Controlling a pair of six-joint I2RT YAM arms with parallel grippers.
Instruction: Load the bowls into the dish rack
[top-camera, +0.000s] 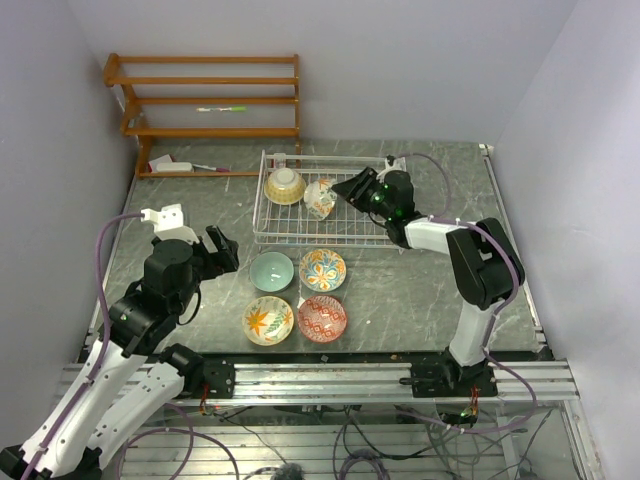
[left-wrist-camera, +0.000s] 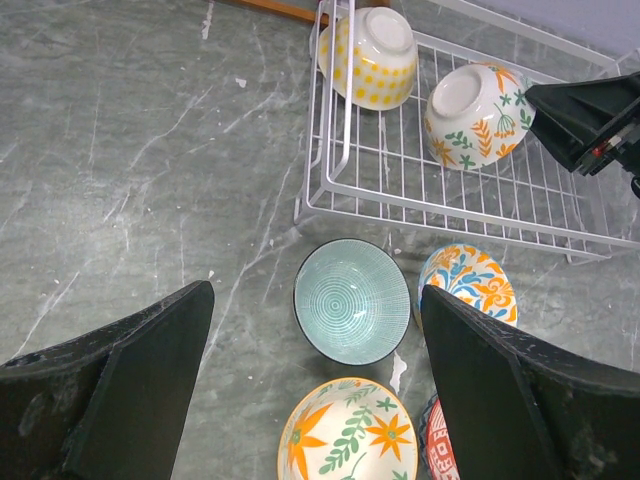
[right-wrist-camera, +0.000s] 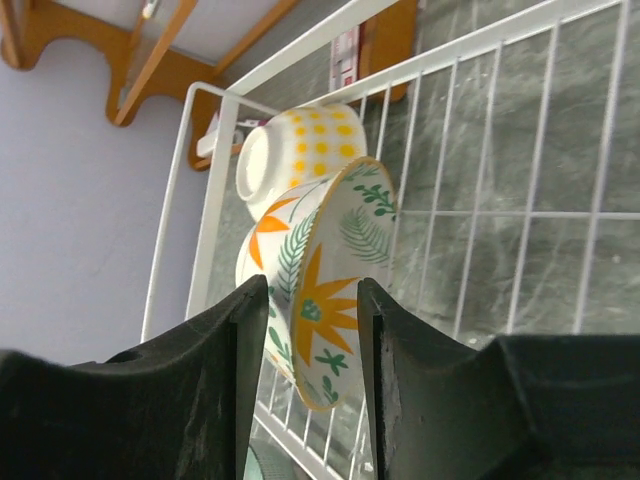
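The white wire dish rack (top-camera: 300, 240) holds two bowls upside down: a yellow-dotted one (top-camera: 285, 185) and a leaf-patterned one (top-camera: 320, 198). My right gripper (top-camera: 347, 187) is open inside the rack. In the right wrist view its jaws (right-wrist-camera: 312, 290) straddle the leaf bowl's rim (right-wrist-camera: 330, 270) with a gap on each side. On the table in front of the rack sit a teal bowl (top-camera: 271, 271), an orange-and-blue floral bowl (top-camera: 323, 269), an orange-flower bowl (top-camera: 268, 320) and a red bowl (top-camera: 322, 318). My left gripper (left-wrist-camera: 318, 300) is open and empty, above and left of the teal bowl (left-wrist-camera: 352, 300).
An orange-brown wooden shelf unit (top-camera: 210, 100) stands at the back left against the wall, with a green pen (top-camera: 222, 108) and small items (top-camera: 175, 165) on it. The right half of the rack (left-wrist-camera: 520, 200) holds no bowls. Walls close in on the left, back and right.
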